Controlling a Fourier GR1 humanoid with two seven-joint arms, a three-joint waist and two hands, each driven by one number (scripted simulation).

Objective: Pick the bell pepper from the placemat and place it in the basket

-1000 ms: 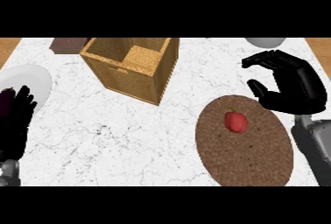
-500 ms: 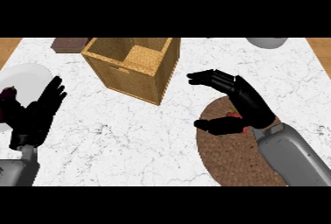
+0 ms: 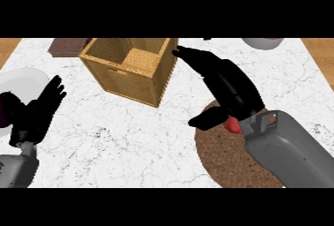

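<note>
Where the right hand (image 3: 225,86) crosses the counter, its fingers (image 3: 190,55) run straight and extended up and to the left, their tips lying against or just over the near right edge of the basket (image 3: 134,70); whether they touch it cannot be told. The thumb (image 3: 210,119) juts down-left from the palm, apart from the fingers, closing on nothing, so the hand reads as open. Just beneath the wrist a small red patch of the bell pepper (image 3: 231,126) shows, on the upper part of the placemat (image 3: 225,161); most of it is covered by the hand and the grey forearm (image 3: 287,152), so neither its long axis nor which way its stem points can be made out. Nothing shows the pepper to be held. The round brown placemat is itself largely hidden by the forearm and cut off at the lower edge of the view. The wicker basket stands upright on the white marble counter (image 3: 124,141), its opening facing up, well apart from the pepper. At the view's left, the left hand (image 3: 36,112) rests with fingers straight and spread, pointing up, overlapping a white plate (image 3: 23,79) that is cut by the left edge. A dark brown block (image 3: 68,46) lies behind the basket, and a grey bowl (image 3: 264,43) is cut off at the top.
</note>
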